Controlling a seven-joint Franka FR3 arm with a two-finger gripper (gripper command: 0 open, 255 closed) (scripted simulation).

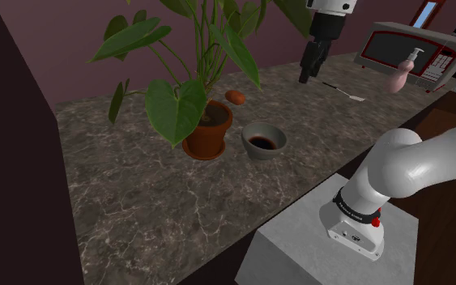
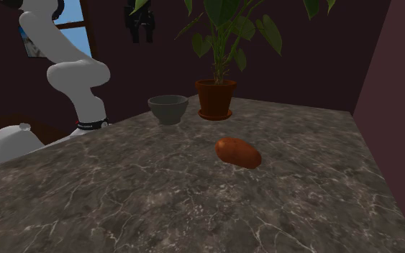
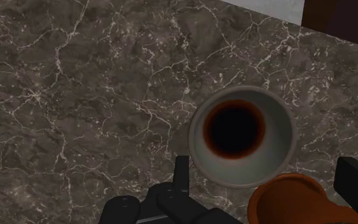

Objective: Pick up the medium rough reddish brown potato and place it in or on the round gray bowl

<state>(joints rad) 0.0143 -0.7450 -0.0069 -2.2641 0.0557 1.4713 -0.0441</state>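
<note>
The reddish-brown potato (image 1: 235,96) (image 2: 238,152) lies on the dark marbled counter, behind the potted plant as the shoulder view has it. The round gray bowl (image 1: 264,139) (image 2: 168,109) (image 3: 241,135), dark inside, stands upright beside the plant's terracotta pot (image 1: 207,129) (image 3: 295,203). My black gripper (image 1: 308,71) (image 2: 139,27) (image 3: 266,165) hangs high above the counter, open and holding nothing. In the wrist view the bowl and the pot's rim lie far below, between the spread fingers (image 3: 181,175).
A tall leafy plant (image 1: 193,48) rises from the pot and spreads over the potato's side. A microwave (image 1: 404,50), a pink soap bottle (image 1: 402,73) and a small utensil (image 1: 343,91) sit toward the shoulder view's right. The counter (image 1: 137,194) drops off near the stand (image 1: 331,251).
</note>
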